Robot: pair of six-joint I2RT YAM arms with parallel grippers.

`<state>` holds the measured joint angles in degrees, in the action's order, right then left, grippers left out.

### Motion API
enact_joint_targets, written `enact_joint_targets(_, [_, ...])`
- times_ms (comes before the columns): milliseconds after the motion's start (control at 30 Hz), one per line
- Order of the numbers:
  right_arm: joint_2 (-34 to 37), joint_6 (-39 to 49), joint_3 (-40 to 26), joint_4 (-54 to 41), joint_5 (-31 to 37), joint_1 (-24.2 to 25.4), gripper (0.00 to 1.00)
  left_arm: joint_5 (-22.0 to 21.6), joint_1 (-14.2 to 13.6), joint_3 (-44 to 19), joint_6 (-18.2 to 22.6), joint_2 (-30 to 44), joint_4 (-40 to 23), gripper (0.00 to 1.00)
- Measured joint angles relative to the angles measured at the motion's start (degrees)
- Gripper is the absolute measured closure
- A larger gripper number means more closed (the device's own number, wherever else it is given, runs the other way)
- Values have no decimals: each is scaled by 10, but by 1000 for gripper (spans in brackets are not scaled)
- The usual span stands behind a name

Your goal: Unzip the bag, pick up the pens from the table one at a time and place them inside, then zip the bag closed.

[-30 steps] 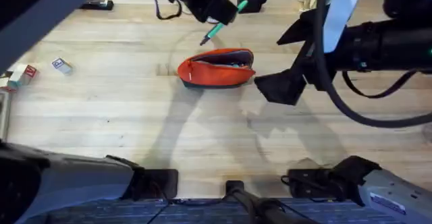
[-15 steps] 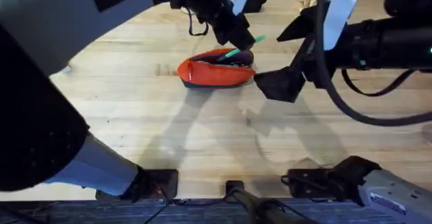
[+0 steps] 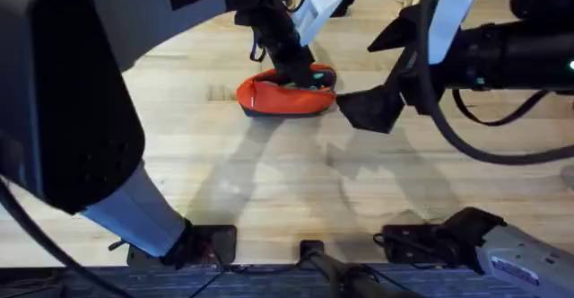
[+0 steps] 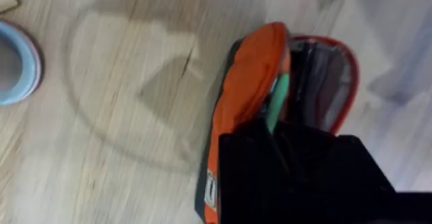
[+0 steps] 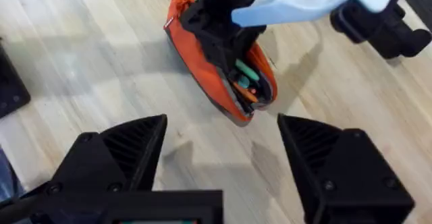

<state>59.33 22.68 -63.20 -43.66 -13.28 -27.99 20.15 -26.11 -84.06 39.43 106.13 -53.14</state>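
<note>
Left gripper [image 5: 226, 45] apparently grips the green pen [image 5: 244, 73] inside the soft bag [image 3: 269, 99]; right gripper [image 5: 223, 150] hangs spread; grip the limp fabric near the zipper

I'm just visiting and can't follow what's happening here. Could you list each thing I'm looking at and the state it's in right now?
bag: unzipped, mouth open, lying on the table.
green pen: partly inside the bag's opening, held there by the left gripper.
left gripper: at the bag's mouth, shut on the green pen.
right gripper: open, holding nothing, hovering beside the bag.
</note>
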Motion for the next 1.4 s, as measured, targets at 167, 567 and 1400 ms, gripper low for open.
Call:
enact_joint_targets(167, [5, 0, 0, 0, 0, 0, 4, -49, 0, 0, 7, 0, -11, 957])
enact_joint_targets(567, [7, 0, 0, 0, 0, 0, 3, -66, 0, 0, 13, 0, -14, 430])
enact_joint_targets(1400, [25, 0, 0, 6, 0, 0, 3, -35, 15, -1, 13, -56, -72, 6])
